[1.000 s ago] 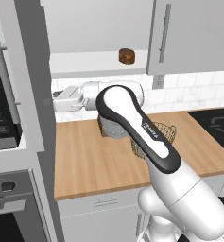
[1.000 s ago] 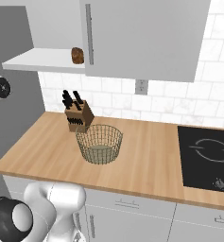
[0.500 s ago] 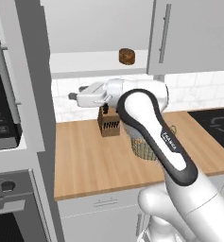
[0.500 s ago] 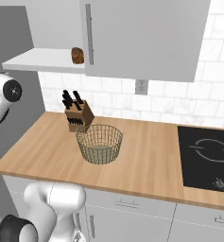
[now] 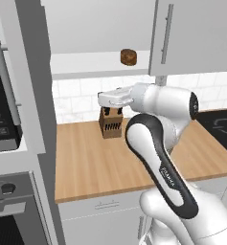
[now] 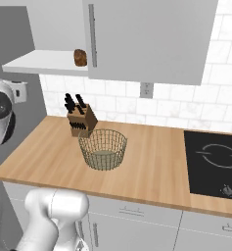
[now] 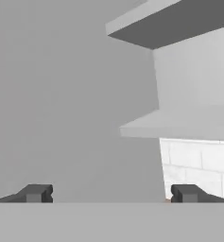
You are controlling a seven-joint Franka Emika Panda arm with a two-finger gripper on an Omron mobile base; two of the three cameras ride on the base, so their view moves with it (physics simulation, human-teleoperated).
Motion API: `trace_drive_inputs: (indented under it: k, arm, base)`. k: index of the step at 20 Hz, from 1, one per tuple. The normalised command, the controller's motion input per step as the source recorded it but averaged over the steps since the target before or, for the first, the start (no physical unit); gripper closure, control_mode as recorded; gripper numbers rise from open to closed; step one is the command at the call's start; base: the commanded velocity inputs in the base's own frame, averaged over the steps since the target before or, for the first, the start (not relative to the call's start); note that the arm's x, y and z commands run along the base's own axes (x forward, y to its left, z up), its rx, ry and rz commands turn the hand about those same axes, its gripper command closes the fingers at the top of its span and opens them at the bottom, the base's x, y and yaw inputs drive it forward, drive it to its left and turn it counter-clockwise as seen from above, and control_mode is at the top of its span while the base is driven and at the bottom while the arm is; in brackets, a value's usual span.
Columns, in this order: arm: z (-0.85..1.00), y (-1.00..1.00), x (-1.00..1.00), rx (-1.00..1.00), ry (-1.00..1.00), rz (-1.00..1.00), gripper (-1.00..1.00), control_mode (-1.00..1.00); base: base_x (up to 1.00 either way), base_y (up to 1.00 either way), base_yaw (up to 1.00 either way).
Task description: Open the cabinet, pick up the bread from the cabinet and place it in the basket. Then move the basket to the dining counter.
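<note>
Change over the last second: the arm has swung across. In the left base view the hand was up and left of the knife block [image 5: 111, 125]; now it sits further right, just above the block, pointing left toward the open side of the cabinet [image 5: 98, 28]. Nothing else has moved: bread, basket and block lie as before.

Meaning for the task: the left door is already swung aside and the shelf [image 6: 44, 62] is exposed, so the opening step looks done. I judge this as the approach to the pick, with the hand not yet at shelf level.

Gripper [image 7: 108, 194]: finger tips spread wide, nothing between them. The hand view looks at the grey door face and the shelf's front edge.

Bread [image 5: 128, 57]: on the shelf, near its right end, just beside the closed right door [image 6: 149, 39], close to the front edge. Upright on its flat base. It reads as round, so no clear long axis and no facing; any approach angle should serve.

Basket [image 6: 103, 149]: on the wooden counter [image 6: 151, 171], just in front and right of the knife block, well below the bread, empty.
</note>
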Motion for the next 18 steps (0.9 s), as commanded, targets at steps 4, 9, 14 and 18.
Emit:
trace_drive_inputs:
  k: [4,9,14,18]
  arm:
    - [0.0,-0.63,0.0,-0.12,0.02,-0.48,-1.0,-1.0]
    - [0.05,-0.62,0.01,-0.02,0.0,-0.4,-1.0,-1.0]
    - [0.21,-0.46,0.17,0.0,0.0,-0.21,-1.0,-1.0]
    - [0.14,-0.46,0.12,0.01,0.0,0.0,-1.0,-1.0]
  base:
    - [0.0,0.0,0.0]
    - [0.0,0.0,0.0]
    - [0.0,0.0,0.0]
    - [0.0,0.0,0.0]
